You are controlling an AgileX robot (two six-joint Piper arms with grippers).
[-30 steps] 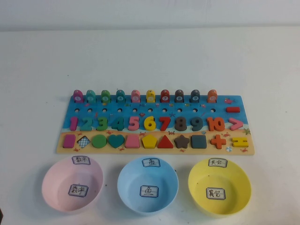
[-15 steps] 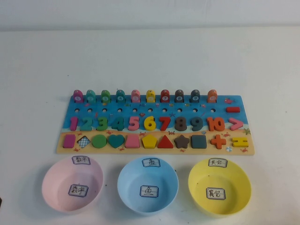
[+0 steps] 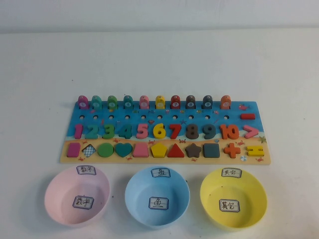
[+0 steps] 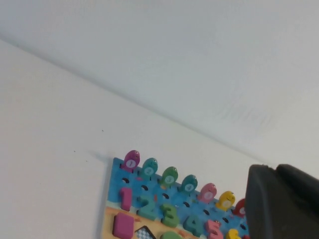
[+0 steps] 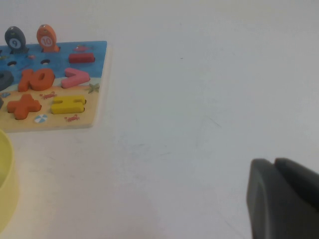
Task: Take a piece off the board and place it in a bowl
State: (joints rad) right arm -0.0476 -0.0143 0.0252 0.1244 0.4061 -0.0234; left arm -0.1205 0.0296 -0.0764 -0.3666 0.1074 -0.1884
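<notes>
The board [image 3: 234,115] lies across the middle of the table with pegs, numbers and a front row of shapes. The piece [image 3: 73,150], a magenta-pink rectangle, sits in the leftmost slot of that front row; it also shows in the left wrist view [image 4: 122,225]. The yellow bowl [image 3: 254,194] stands empty in front of the board's right end; its rim shows in the right wrist view [image 5: 6,184]. Neither gripper shows in the high view. My left gripper [image 4: 274,170] hangs shut and empty off the board's left end. My right gripper [image 5: 273,162] is shut and empty over bare table right of the board [image 5: 94,74].
A pink bowl [image 3: 60,194] and a blue bowl [image 3: 139,191], both empty and labelled, stand in front of the board's left end and middle. A pink trapezoid [image 3: 141,150] and a magenta 1 [image 3: 78,131] are on the board. White table surrounds everything.
A small dark edge at the bottom left corner of the high view has slipped out of view. Board, pieces and bowls have not moved.
</notes>
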